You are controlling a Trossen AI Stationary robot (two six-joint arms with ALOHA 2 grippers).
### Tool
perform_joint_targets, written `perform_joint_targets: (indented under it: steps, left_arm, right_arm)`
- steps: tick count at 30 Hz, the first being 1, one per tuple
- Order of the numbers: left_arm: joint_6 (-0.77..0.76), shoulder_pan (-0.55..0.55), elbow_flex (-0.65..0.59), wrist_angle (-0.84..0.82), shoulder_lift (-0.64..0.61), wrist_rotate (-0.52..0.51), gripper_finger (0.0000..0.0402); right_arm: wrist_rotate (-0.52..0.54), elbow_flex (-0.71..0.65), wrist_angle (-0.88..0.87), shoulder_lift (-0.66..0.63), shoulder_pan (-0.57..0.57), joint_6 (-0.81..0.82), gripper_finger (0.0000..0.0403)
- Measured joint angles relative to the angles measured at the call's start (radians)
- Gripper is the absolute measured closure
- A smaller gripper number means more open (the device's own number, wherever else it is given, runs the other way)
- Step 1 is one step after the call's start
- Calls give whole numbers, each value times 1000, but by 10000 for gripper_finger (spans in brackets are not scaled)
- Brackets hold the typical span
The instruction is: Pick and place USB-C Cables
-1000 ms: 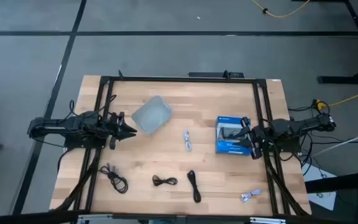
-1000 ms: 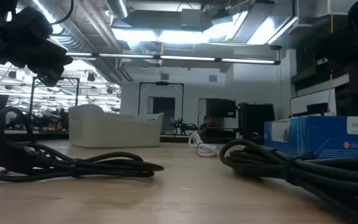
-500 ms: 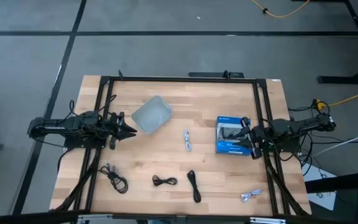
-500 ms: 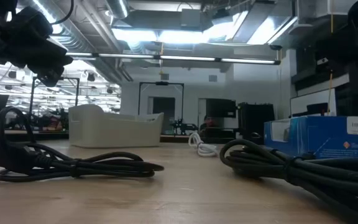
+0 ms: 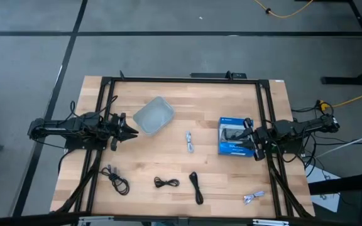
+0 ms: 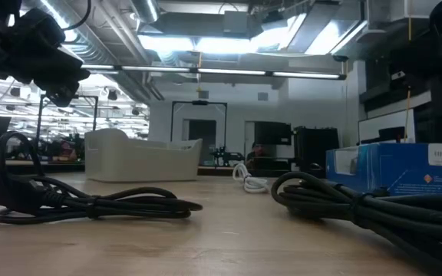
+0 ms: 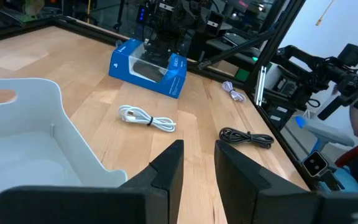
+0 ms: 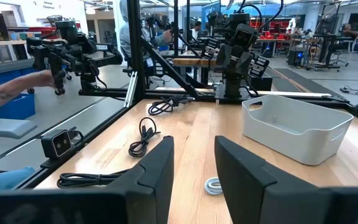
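Bright, even ceiling light — near cables blurred in low view.

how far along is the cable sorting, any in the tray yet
Nothing looks done: the tray appears empty. Nothing is in hand either; the left claw sits open beside the tray, and the right claw is open over the blue box. All five cables are left: three black near the front edge, one white mid-table, one white at the front right corner.

I see my left gripper (image 5: 131, 130) at frame left and right gripper (image 5: 249, 139) at right, fingers parted.
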Motion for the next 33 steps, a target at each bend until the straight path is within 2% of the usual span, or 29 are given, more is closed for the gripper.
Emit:
perform_joint_targets:
  steps: [7, 11, 17, 22, 28, 33]
  left_arm:
    - [49, 0, 0, 0, 0, -33, 318]
    - [61, 0, -5, 23, 0, -132, 318]
    - [-2, 0, -4, 207, 0, -295, 318]
    - [50, 0, -3, 312, 0, -451, 318]
    - [51, 0, -2, 334, 0, -517, 318]
    - [51, 0, -2, 384, 0, -514, 318]
  right_arm:
    - [0, 0, 0, 0, 0, 0, 282]
    - [0, 0, 0, 0, 0, 0, 282]
    - [0, 0, 13, 0, 0, 0, 282]
    - [0, 0, 17, 0, 0, 2, 282]
    - [0, 0, 28, 0, 0, 1, 282]
    - [0, 0, 66, 0, 0, 2, 282]
